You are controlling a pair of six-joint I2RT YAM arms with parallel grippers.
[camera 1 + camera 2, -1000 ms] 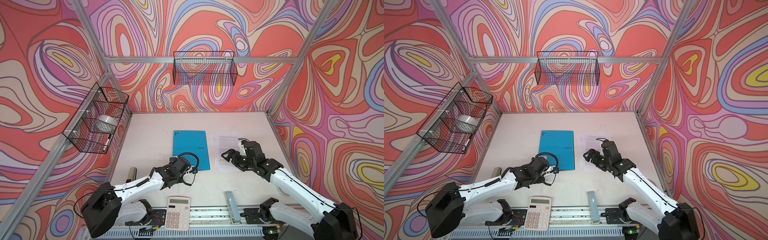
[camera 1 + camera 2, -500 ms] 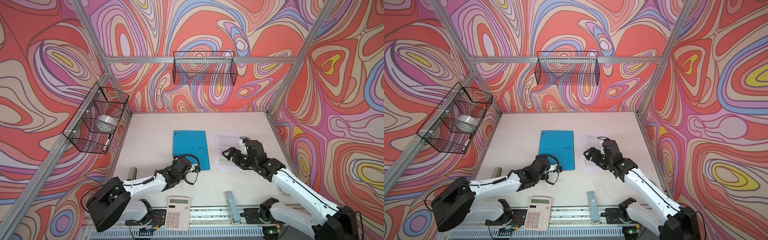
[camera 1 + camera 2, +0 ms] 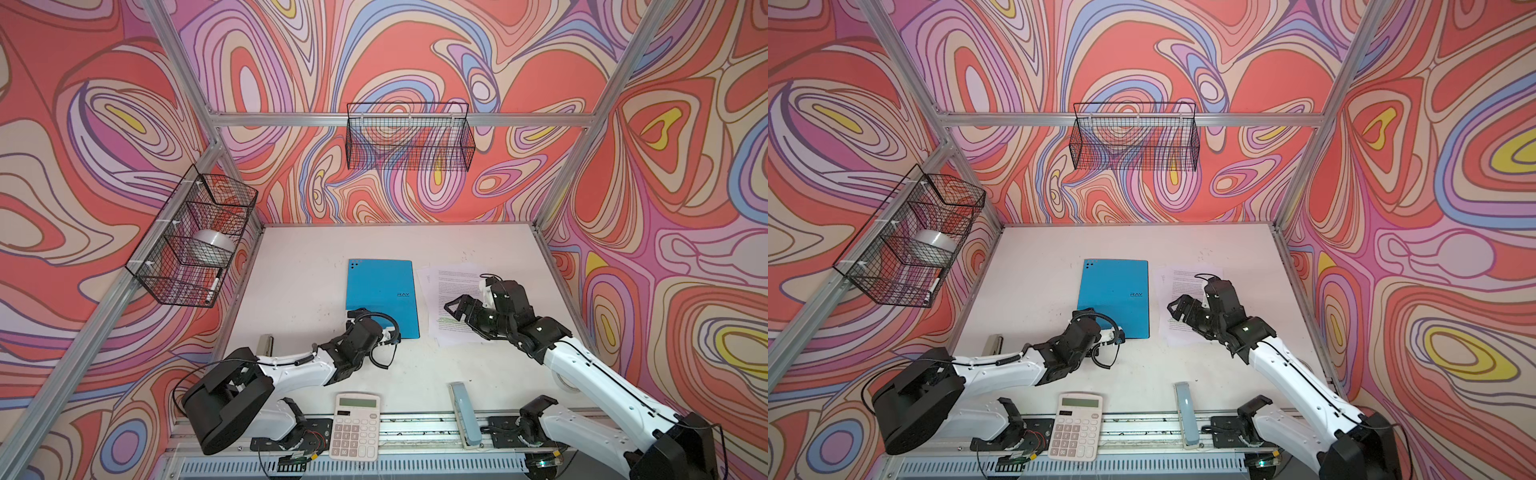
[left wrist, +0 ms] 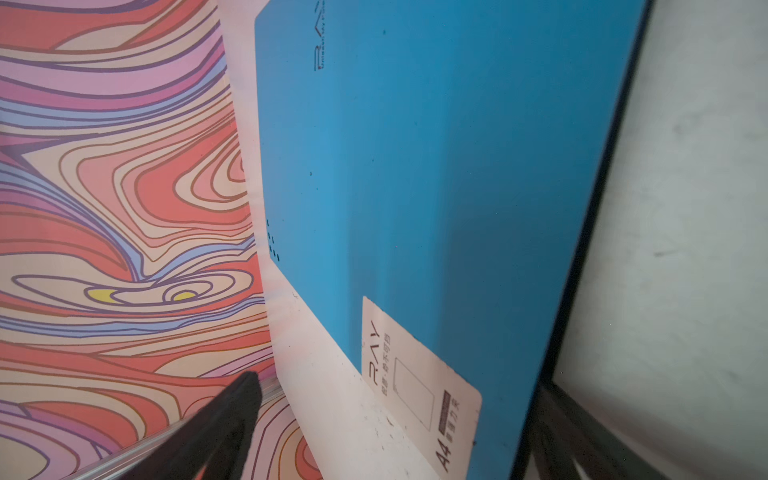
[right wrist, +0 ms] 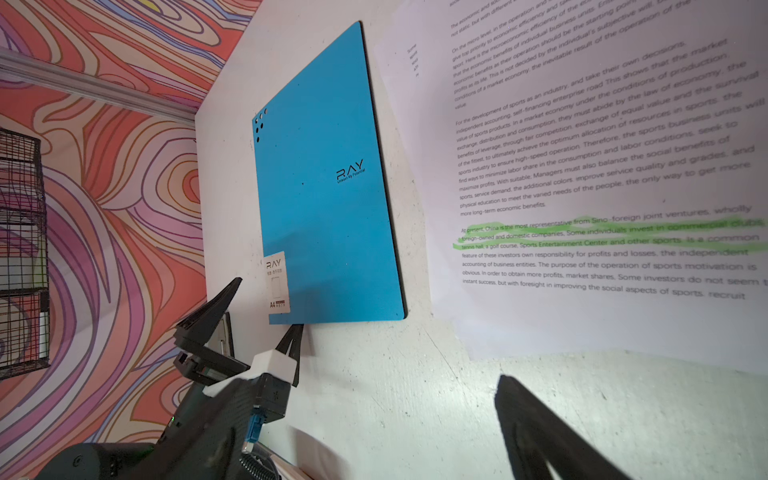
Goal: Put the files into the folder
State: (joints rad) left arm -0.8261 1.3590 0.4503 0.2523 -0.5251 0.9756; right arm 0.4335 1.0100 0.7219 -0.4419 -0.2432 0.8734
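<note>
In a top view the flat bright-blue folder lay closed on the white table, printed white paper files beside it, beneath the released right gripper. Right wrist view: left gripper spread wide at the folder's corner.

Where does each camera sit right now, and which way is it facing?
Top views: high above the robot's base, looking down and forward over the table; both arms show, right gripper over the files, folder beside.
Left wrist: on the left arm, low at the folder's labelled corner, looking along its cover; left gripper fingers edge the frame.
Right wrist: over the files, facing the folder; both right gripper fingers and the open left gripper show.
Shared: both wrist views show the folder's white label.
</note>
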